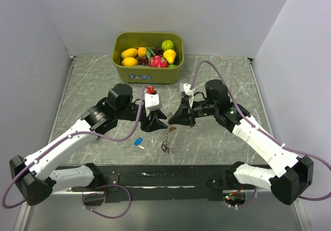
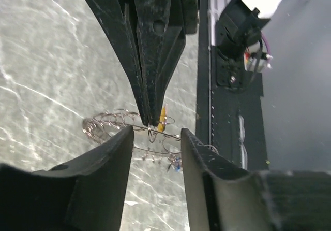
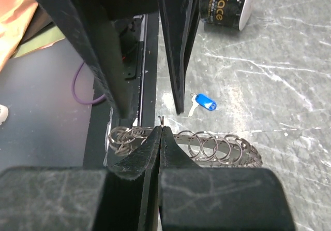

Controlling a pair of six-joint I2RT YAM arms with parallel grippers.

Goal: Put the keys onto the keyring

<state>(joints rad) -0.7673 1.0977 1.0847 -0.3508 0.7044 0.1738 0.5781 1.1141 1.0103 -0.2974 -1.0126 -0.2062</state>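
Over the table (image 1: 93, 81), right claw (image 3: 161, 132) pinches the keyring (image 3: 212, 147); left claw (image 2: 155, 135) gapes wide around it

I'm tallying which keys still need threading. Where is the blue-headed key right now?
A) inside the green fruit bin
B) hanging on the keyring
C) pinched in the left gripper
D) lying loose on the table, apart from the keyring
D: the blue key lies flat on the table, with bare marble between it and the keyring.
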